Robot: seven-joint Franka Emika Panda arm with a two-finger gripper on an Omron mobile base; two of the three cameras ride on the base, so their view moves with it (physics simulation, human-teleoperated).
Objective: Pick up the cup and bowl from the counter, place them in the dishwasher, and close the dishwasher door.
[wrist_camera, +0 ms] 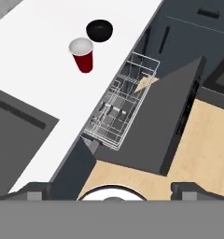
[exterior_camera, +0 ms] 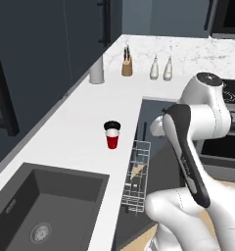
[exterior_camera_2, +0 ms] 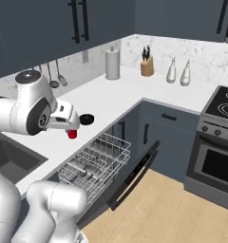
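Observation:
The red cup (exterior_camera: 112, 140) stands upright on the white counter (exterior_camera: 65, 127), near its edge. Just behind it, almost touching, sits the black bowl (exterior_camera: 112, 126). In the hand view the cup (wrist_camera: 82, 55) and bowl (wrist_camera: 99, 30) lie at the upper left, far from my gripper (wrist_camera: 111, 192). The gripper is open and empty, high above the floor in front of the dishwasher. The dishwasher door (wrist_camera: 170, 116) hangs partly open, at a slant, with the white wire rack (wrist_camera: 121, 105) pulled out over it. From the right base camera, my hand (exterior_camera_2: 63, 122) covers most of the cup (exterior_camera_2: 72, 135).
A dark sink (exterior_camera: 46, 201) is sunk into the counter to the cup's left. A grey canister (exterior_camera: 96, 70), a knife block (exterior_camera: 127, 64) and two bottles (exterior_camera: 160, 68) stand at the back. The oven and stove (exterior_camera_2: 219, 123) are to the right, and wooden floor (exterior_camera_2: 182, 213) lies below.

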